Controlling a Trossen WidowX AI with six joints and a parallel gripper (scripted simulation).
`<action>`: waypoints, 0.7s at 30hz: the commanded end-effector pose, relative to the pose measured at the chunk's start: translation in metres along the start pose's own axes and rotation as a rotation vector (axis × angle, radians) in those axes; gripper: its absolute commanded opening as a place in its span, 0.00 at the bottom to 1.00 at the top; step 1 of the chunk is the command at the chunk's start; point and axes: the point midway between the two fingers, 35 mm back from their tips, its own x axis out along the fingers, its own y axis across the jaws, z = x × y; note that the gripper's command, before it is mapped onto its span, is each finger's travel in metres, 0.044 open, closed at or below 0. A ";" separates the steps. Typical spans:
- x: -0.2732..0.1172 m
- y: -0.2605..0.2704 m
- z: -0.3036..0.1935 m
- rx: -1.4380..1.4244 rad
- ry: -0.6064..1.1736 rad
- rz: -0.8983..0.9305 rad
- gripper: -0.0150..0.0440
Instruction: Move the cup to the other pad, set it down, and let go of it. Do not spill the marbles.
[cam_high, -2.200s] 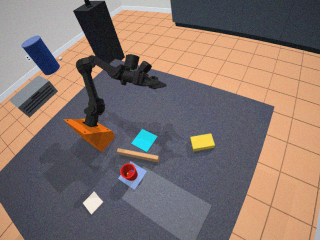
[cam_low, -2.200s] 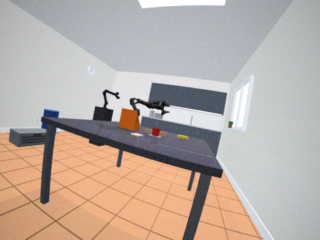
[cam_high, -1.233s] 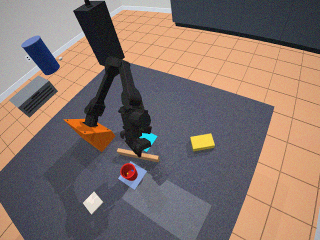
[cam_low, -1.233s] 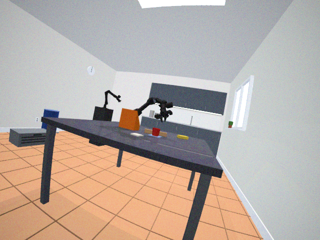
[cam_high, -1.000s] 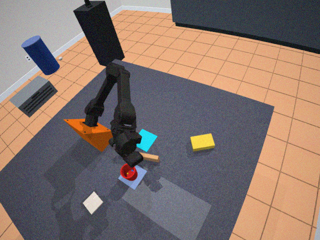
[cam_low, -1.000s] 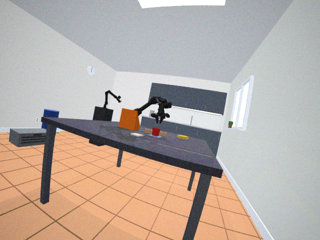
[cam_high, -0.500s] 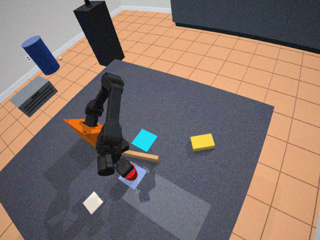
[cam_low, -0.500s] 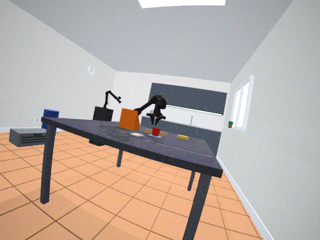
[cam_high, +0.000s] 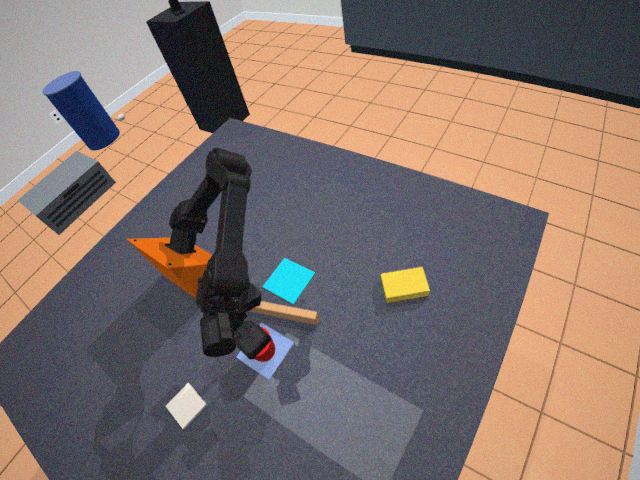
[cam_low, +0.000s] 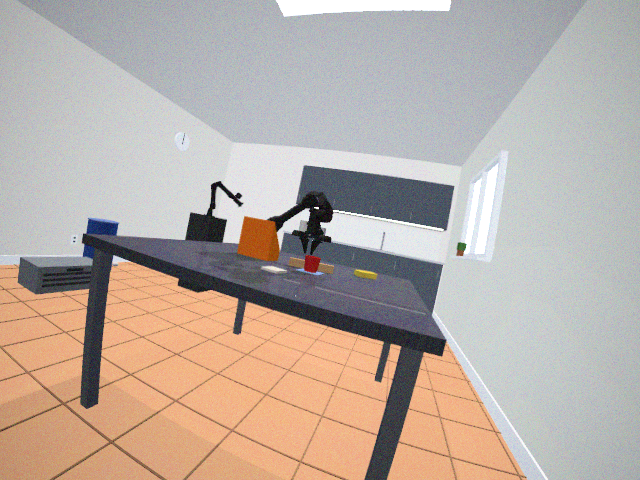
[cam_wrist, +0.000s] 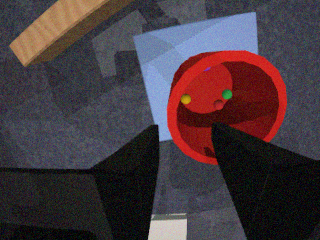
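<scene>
The red cup (cam_high: 266, 352) (cam_low: 311, 264) (cam_wrist: 262, 102) stands upright on the blue pad (cam_high: 281, 350) (cam_wrist: 200, 40). Several marbles lie inside it in the wrist view, among them a yellow one (cam_wrist: 186, 99) and a green one (cam_wrist: 227, 94). The cyan pad (cam_high: 288, 280) is bare, on the far side of the wooden bar. My gripper (cam_low: 309, 253) (cam_wrist: 184, 131) is partly open and empty, pointing down just above the cup. In the wrist view the right finger overlaps the cup's rim and the left finger is outside it. In the top view the arm hides the fingertips.
A wooden bar (cam_high: 289, 312) (cam_low: 325, 268) (cam_wrist: 65, 30) lies between the two pads. A white block (cam_high: 186, 406) (cam_low: 273, 269) (cam_wrist: 170, 230) lies near the blue pad. A yellow block (cam_high: 405, 284) (cam_low: 365, 274) lies farther right. An orange wedge (cam_high: 180, 263) (cam_low: 258, 237) stands by the arm's base.
</scene>
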 end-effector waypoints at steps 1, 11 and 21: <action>0.010 0.002 0.000 0.011 -0.007 0.007 0.50; 0.026 0.003 0.000 0.011 -0.008 0.007 0.50; 0.042 0.004 0.001 0.010 -0.010 0.008 0.50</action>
